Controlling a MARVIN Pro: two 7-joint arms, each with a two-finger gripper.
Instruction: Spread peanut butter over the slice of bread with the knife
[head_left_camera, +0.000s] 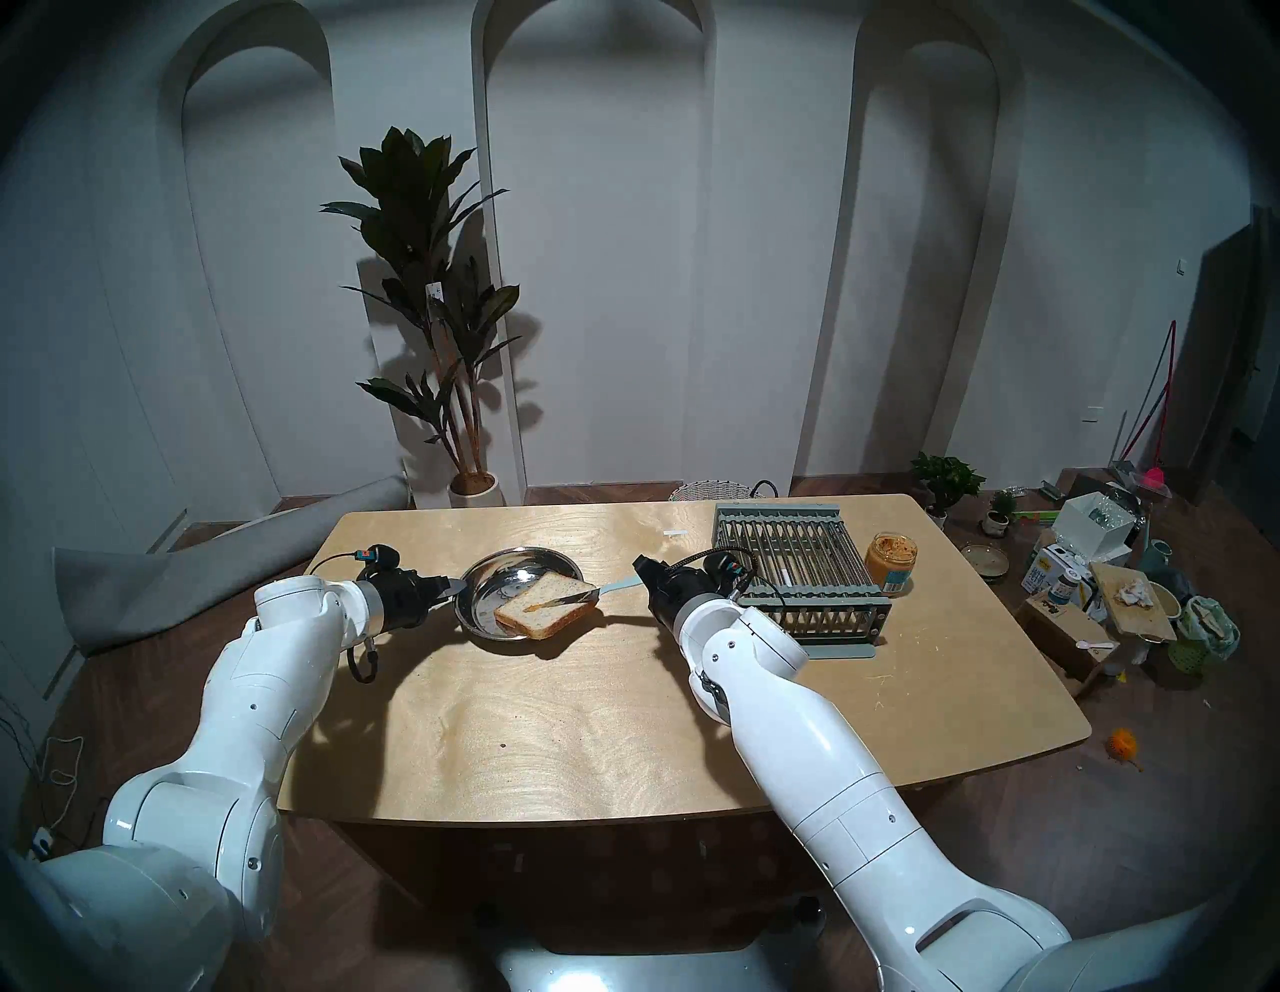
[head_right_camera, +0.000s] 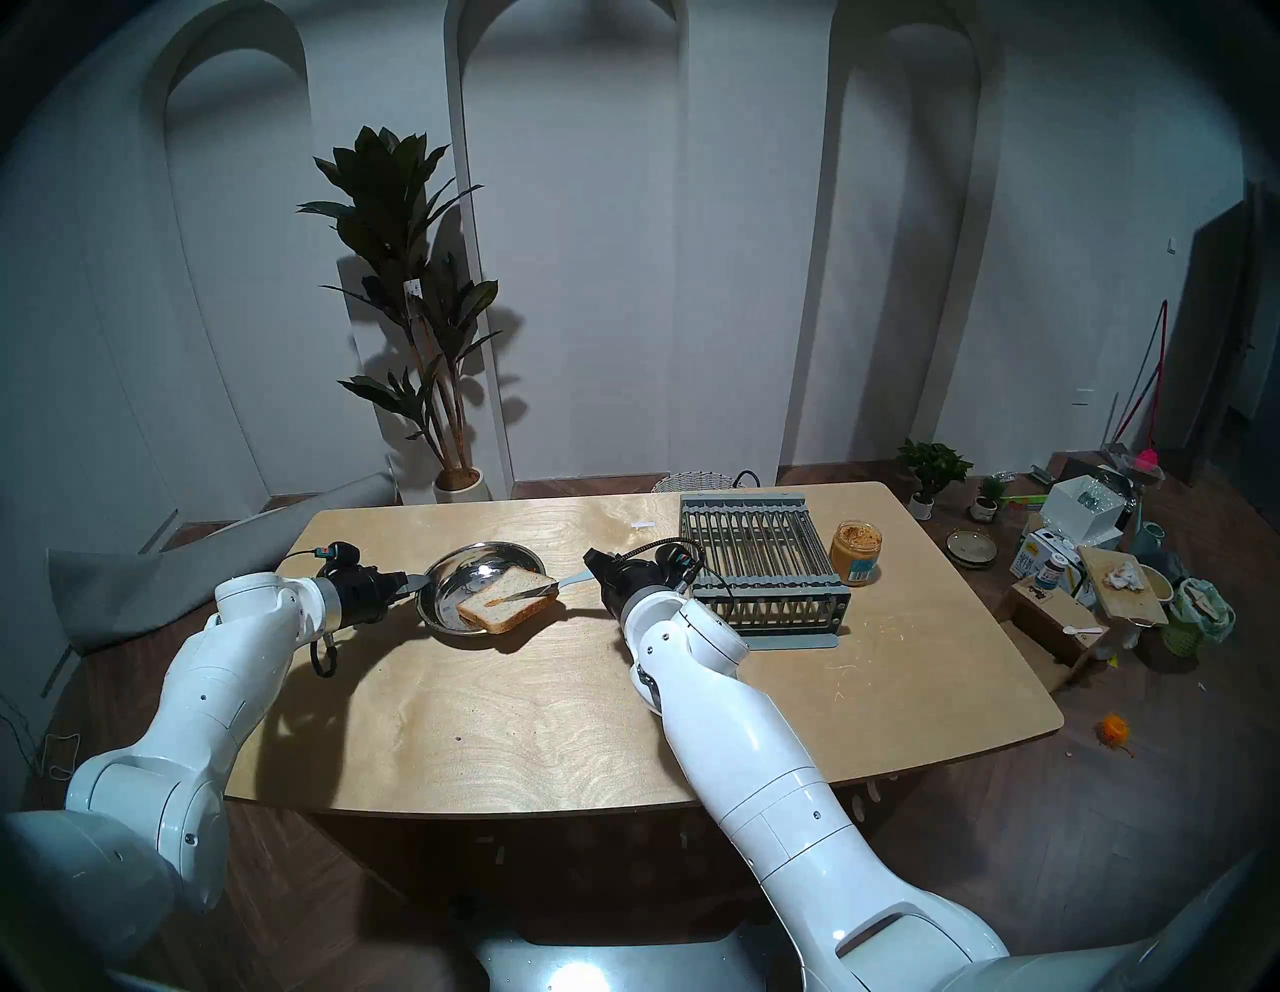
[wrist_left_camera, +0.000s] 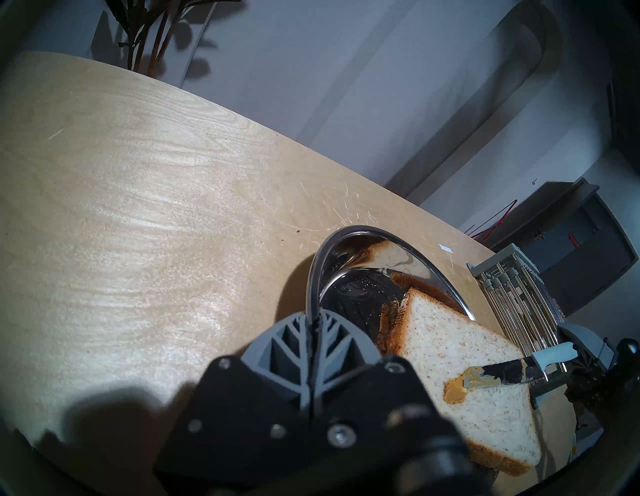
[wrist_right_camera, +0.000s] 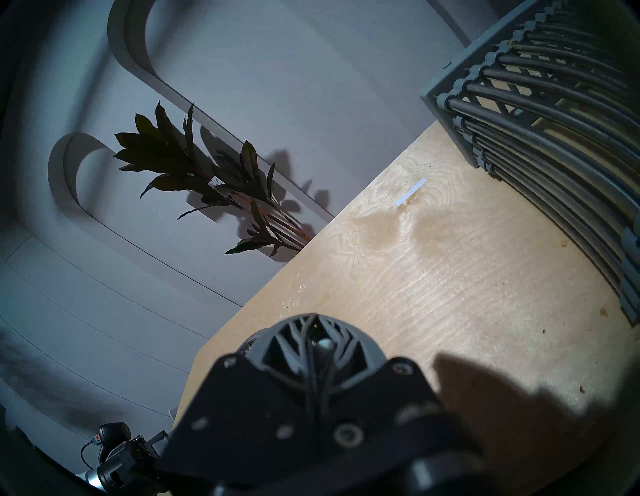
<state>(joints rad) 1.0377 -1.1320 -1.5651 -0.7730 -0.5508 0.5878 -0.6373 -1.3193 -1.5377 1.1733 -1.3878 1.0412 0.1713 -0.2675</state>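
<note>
The slice of bread (head_left_camera: 537, 609) lies on the near right part of a steel plate (head_left_camera: 509, 560), overhanging its rim. My right gripper (head_left_camera: 641, 568) is shut on the pale-blue handle of the knife (head_left_camera: 616, 587). The blade lies flat across the bread (wrist_left_camera: 450, 346), its tip in a tan dab of peanut butter (wrist_left_camera: 453, 389). My left gripper (wrist_left_camera: 313, 320) is shut on the plate's left rim (wrist_left_camera: 311, 277). The knife (wrist_left_camera: 550, 356) reaches in from the right. In the right wrist view the right gripper (wrist_right_camera: 315, 334) is shut and the knife is hidden.
A grey slatted rack (head_left_camera: 796, 568) stands right of the right gripper. The open peanut butter jar (head_left_camera: 891, 560) is beside the rack's right side. A small white strip (head_left_camera: 673, 533) lies on the wooden table (head_left_camera: 554, 727). Clutter covers the floor at the far right.
</note>
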